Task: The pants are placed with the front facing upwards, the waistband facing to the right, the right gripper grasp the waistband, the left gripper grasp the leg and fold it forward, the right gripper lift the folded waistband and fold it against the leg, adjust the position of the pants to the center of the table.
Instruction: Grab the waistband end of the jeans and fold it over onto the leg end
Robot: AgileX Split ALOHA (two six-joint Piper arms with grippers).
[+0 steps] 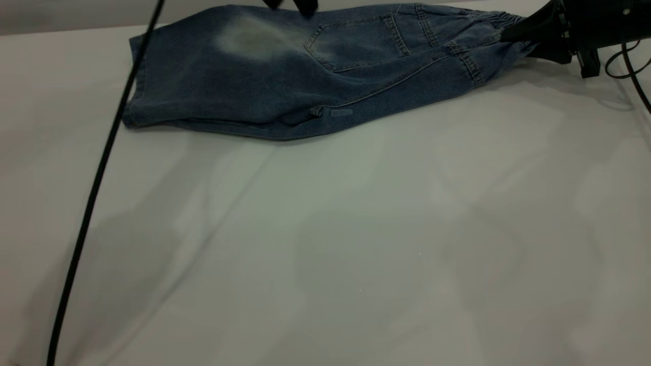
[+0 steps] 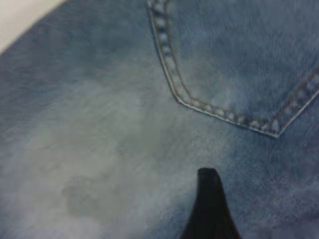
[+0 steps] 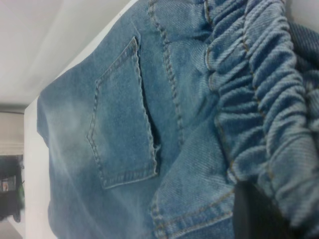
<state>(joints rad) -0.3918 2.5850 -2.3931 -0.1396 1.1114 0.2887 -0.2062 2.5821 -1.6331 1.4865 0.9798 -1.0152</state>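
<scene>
The pants (image 1: pixel 285 76) lie folded lengthwise at the table's (image 1: pixel 356 244) far side, with a patch pocket (image 1: pixel 356 43) and a pale faded patch (image 1: pixel 249 38) facing up. The waistband (image 1: pixel 501 21) points right. My right gripper (image 1: pixel 513 35) is shut on it. In the right wrist view the puckered waistband (image 3: pixel 259 84) bunches over one dark finger (image 3: pixel 251 214). My left gripper (image 1: pixel 292 4) hovers over the far edge of the leg, its tips apart. In the left wrist view one finger (image 2: pixel 209 204) sits over the denim below the pocket stitching (image 2: pixel 199 104).
A black cable (image 1: pixel 96 178) hangs across the left of the exterior view, over the hem end of the pants. More cable (image 1: pixel 628 61) loops beside the right arm. The wide white tabletop stretches in front of the pants.
</scene>
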